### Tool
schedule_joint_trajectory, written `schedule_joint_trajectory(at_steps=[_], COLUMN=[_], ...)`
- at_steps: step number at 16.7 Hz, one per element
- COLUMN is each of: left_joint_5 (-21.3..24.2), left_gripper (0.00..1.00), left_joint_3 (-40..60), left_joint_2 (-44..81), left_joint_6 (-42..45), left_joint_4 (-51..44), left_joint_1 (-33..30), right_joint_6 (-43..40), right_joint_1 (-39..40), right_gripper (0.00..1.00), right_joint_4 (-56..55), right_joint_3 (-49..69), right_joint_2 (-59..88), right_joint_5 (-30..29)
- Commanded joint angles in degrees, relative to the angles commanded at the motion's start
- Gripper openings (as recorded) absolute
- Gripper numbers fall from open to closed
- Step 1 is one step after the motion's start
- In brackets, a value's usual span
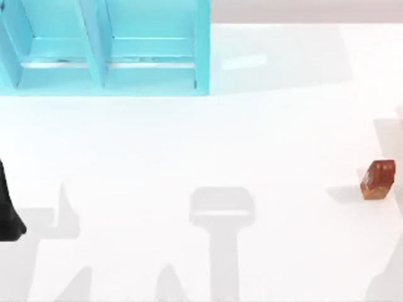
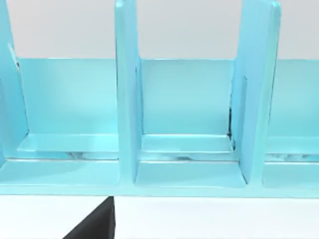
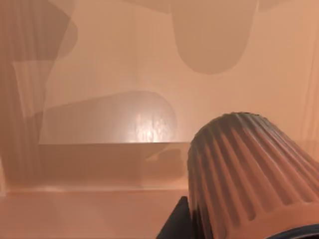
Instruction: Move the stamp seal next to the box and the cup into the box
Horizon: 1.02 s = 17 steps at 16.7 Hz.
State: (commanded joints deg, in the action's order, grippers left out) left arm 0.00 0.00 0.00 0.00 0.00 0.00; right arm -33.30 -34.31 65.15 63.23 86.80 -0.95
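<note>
Turquoise compartmented box point(image 1: 107, 47) sits at the bench's point(image 1: 201, 157) far left. Glossy orange-brown rectangular stamp seal point(image 1: 378, 179) stands well apart from the box, near the right edge. Ribbed pinkish-brown round cup point(image 3: 249, 174) sits close under the right wrist camera; its place relative to the box: cannot tell. Left arm point(image 1: 9, 207) is near the left edge, in front of the box. Gripper states, both arms: cannot tell.

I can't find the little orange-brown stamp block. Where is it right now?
The stamp seal stands on the white table near the top view's right edge, far from the blue box at the upper left.
</note>
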Motion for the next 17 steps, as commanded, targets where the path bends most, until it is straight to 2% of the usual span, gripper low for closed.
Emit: schedule_joint_trajectory(at_steps=[7, 12, 17], left_joint_5=[0.0, 0.0, 0.0], left_gripper=[1.00, 1.00, 1.00], left_joint_3=[0.0, 0.0, 0.0], left_joint_2=[0.0, 0.0, 0.0], left_joint_6=[0.0, 0.0, 0.0], left_joint_4=[0.0, 0.0, 0.0], left_joint_1=[0.0, 0.0, 0.0], right_joint_6=[0.1, 0.1, 0.1], right_joint_1=[0.4, 0.5, 0.5], right_gripper=[0.00, 0.00, 0.38], right_joint_4=[-10.2, -11.0, -11.0], right_joint_3=[-8.2, -8.9, -8.9], right_joint_2=[1.6, 1.7, 1.7], right_joint_5=[0.2, 0.3, 0.3])
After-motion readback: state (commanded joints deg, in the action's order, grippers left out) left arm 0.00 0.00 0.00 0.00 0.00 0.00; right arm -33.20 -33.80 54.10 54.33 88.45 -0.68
